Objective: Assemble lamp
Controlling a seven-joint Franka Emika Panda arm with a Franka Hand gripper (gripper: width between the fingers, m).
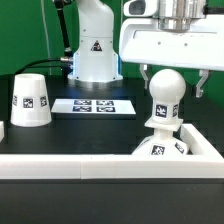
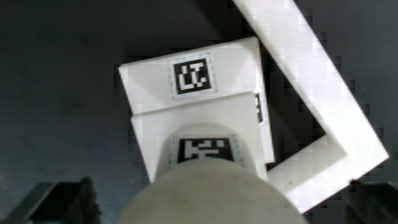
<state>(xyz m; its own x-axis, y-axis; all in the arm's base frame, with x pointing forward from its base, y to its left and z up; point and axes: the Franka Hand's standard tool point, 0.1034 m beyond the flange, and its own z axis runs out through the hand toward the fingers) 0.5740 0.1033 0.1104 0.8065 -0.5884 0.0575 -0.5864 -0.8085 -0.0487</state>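
The bulb (image 1: 165,92) stands upright with its stem on the raised, slope-sided square base (image 1: 160,148), which lies in the corner of the white frame at the exterior view's right. My gripper (image 1: 174,80) is open, one finger on each side of the ball head, neither clearly touching it. In the wrist view the ball head (image 2: 214,195) fills the near edge, between the dark fingertips (image 2: 54,202). Beyond it are the tagged stem and the base (image 2: 192,75). The cone shade (image 1: 30,100) stands on the table at the exterior view's left.
A white frame wall (image 1: 100,165) runs along the front and turns a corner beside the base (image 2: 306,90). The marker board (image 1: 95,105) lies flat in the middle. The robot's pedestal (image 1: 95,50) stands behind it.
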